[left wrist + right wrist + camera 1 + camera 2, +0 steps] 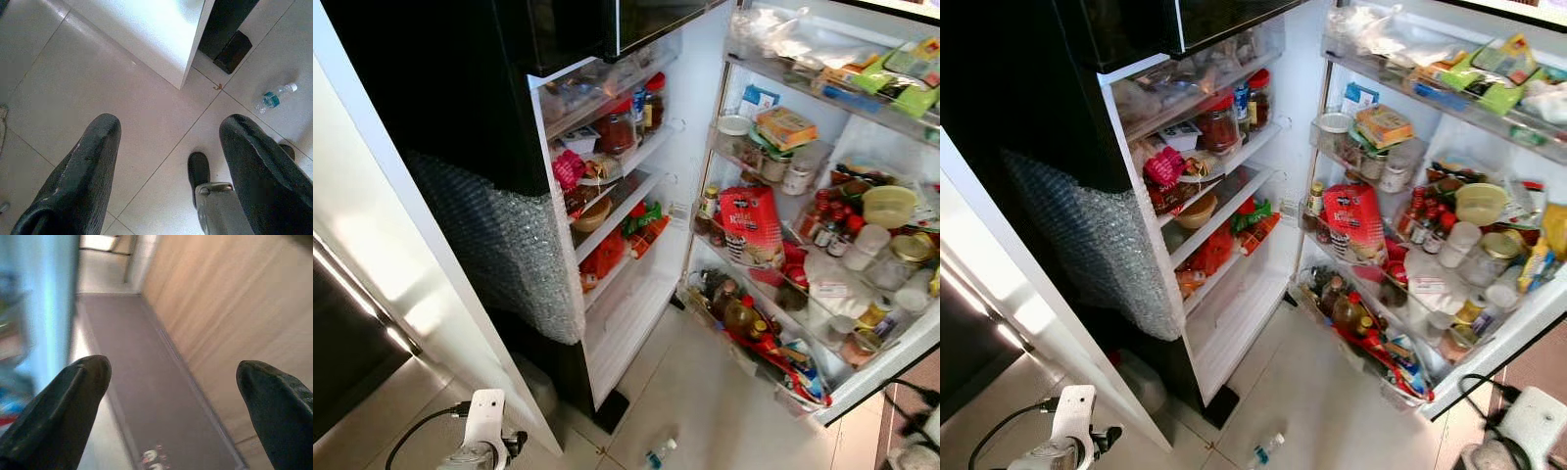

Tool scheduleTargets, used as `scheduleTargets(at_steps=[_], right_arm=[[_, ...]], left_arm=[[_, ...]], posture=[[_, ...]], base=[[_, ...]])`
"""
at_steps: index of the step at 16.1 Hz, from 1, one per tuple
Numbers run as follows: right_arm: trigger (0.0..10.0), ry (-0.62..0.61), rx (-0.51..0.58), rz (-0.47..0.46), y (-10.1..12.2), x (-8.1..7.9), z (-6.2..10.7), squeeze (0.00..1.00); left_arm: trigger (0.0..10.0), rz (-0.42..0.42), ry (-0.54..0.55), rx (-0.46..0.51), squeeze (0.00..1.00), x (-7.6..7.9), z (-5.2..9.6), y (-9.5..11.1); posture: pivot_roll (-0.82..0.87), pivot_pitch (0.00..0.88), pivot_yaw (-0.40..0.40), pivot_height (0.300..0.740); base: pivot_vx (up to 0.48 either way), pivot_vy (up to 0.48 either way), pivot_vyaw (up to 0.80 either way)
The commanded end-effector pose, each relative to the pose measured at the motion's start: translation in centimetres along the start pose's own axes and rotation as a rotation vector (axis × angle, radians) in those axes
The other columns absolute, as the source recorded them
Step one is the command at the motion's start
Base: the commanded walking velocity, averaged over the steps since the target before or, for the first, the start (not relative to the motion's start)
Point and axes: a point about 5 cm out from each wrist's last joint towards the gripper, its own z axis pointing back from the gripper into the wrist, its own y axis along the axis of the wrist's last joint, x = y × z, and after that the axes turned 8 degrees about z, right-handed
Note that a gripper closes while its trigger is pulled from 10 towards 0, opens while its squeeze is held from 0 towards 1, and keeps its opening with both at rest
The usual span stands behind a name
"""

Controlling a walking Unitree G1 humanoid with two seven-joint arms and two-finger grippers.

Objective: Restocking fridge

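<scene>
Lying on floor tile: one water bottle before open fridge; left pincer, right pincer both spread, empty.

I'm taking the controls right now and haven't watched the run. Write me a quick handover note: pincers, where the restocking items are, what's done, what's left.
Left pincer: open, empty, hanging low over the pale tiled floor.
Right pincer: open, empty, pointing along a grey floor runner.
Fridge: door wide open; inner shelves and door racks crowded with jars, bottles and packets.
Small clear plastic bottle with teal label: lying on the floor in front of the fridge.
Done: fridge opened.
Left: nothing is held; pushing the fridge door shut with the right pincer looks like the likely next step.
</scene>
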Motion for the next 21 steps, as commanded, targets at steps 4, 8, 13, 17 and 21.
scheduleTargets(at_steps=[4, 8, 13, 17, 21], right_arm=[[10.0, -0.175, 0.068, -0.051, 2.8, 2.4, -1.9, 0.00], [10.0, -0.249, 0.142, -0.100, 5.4, 3.6, -2.9, 0.00], [10.0, -0.236, 0.164, -0.091, 6.0, 2.6, -2.5, 0.00], [10.0, -0.167, 0.212, -0.097, 7.1, 1.2, -2.0, 0.00], [10.0, -0.117, 0.233, -0.089, 7.1, 0.0, -1.3, 0.00]], left_arm=[[10.0, -0.005, 0.010, -0.021, 0.00, -0.1, 0.0, -0.5], [10.0, -0.003, 0.015, -0.022, 0.00, -0.2, 0.0, -0.3], [10.0, 0.001, 0.013, -0.023, 0.00, -0.2, 0.0, -0.3], [10.0, 0.002, 0.011, -0.020, 0.00, -0.1, 0.0, -0.2], [10.0, 0.000, 0.007, -0.020, 0.00, 0.0, 0.0, -0.2]], posture=[[-0.01, 0.000, 0.002, 0.740], [-0.02, 0.000, 0.001, 0.740], [-0.01, 0.000, -0.002, 0.740], [-0.01, 0.000, -0.005, 0.740], [-0.01, 0.000, -0.008, 0.740]], base=[[0.000, 0.000, 0.00], [0.000, 0.000, 0.00], [0.000, 0.000, 0.00], [0.000, 0.000, 0.00], [0.000, 0.000, 0.00]])
